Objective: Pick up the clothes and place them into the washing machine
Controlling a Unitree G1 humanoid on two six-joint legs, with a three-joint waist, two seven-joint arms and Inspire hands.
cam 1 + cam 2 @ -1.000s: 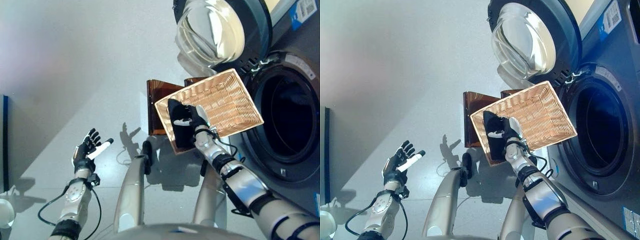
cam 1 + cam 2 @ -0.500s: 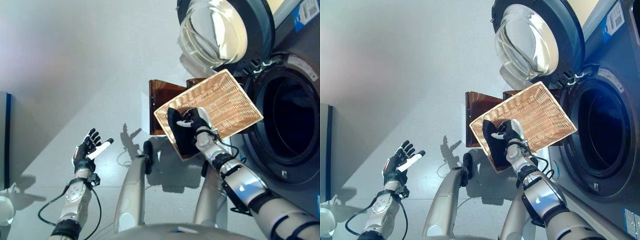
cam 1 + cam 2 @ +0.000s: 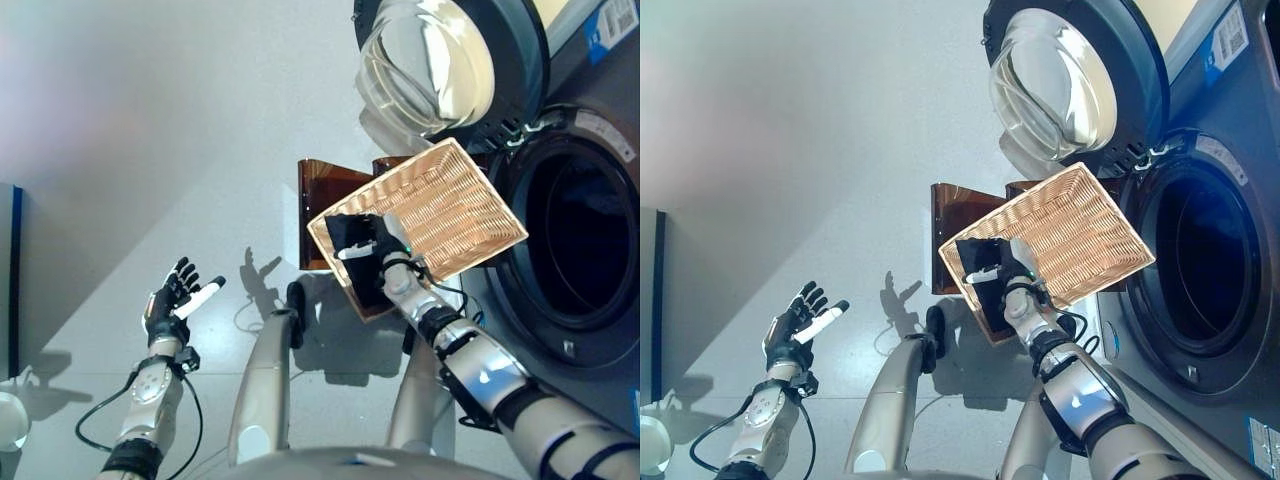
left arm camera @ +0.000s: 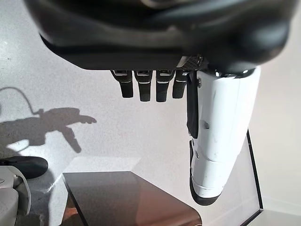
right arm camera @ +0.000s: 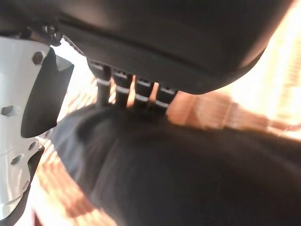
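On the black cloth (image 3: 352, 238) in the wicker basket (image 3: 455, 205), the right robot hand (image 3: 378, 243) has mostly spread fingers. The left robot hand (image 3: 172, 303) is released, well apart over the floor (image 3: 150, 150).

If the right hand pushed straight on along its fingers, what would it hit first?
Probably the black garment itself: the right hand lies on it in the wicker basket, whose woven floor is right behind. Depth is unclear.
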